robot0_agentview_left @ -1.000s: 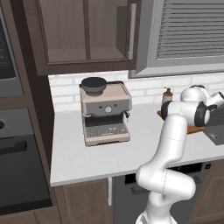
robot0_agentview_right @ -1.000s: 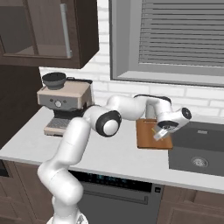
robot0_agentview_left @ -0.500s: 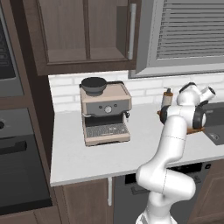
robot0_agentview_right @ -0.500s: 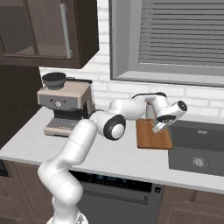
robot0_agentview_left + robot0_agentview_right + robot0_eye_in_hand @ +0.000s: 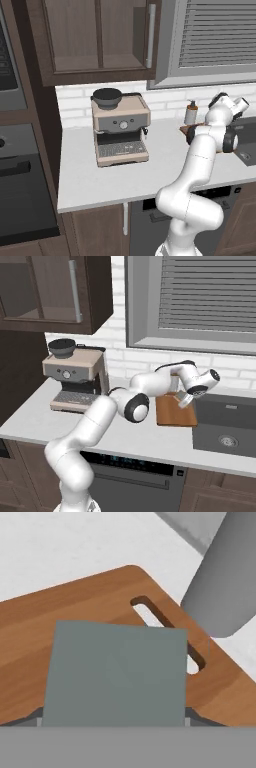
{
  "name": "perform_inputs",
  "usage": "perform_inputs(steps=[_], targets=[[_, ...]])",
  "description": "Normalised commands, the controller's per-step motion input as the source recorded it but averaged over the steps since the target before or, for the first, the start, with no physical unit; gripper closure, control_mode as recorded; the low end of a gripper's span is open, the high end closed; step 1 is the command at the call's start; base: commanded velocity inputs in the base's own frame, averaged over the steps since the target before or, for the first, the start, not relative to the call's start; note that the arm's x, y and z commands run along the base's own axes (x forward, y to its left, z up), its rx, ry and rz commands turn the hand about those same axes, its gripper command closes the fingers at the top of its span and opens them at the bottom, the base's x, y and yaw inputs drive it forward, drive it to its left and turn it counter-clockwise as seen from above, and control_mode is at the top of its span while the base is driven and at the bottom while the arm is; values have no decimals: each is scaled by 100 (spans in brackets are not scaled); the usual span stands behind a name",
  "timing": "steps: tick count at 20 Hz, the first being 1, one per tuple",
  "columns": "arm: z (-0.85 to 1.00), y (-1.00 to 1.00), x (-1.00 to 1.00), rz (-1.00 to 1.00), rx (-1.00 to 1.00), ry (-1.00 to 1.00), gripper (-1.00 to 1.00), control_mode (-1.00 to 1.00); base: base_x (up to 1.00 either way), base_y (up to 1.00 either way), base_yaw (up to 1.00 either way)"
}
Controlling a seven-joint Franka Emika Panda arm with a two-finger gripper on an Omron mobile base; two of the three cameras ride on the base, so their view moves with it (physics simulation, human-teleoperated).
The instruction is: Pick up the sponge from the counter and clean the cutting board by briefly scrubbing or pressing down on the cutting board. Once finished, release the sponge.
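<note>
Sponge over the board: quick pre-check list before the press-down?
1. Sponge in the gripper: ok, its grey-green face sits between the finger tips in the hand view.
2. Sponge above the cutting board, not the counter: ok, wood lies behind it on both sides.
3. Contact with the board: cannot tell.
4. Clear of the handle slot: not ok, the sponge's corner overlaps it.
5. Soap bottle clearance: cannot tell; a grey cylinder looms close in the hand view.
6. Sink beside the board: ok, the gripper is over wood.
</note>
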Motion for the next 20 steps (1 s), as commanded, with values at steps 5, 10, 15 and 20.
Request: perform_inputs(steps=[5,10,15,20], targets=[[-12,4,-100,35,0,0,100,-100,0,0,0],[-5,72,-92,53,-15,0,100,-100,0,0,0],[-1,100,-91,14,-31,-7,100,-100,0,0,0],[0,100,-99,-6,-24,-27,100,-100,0,0,0]])
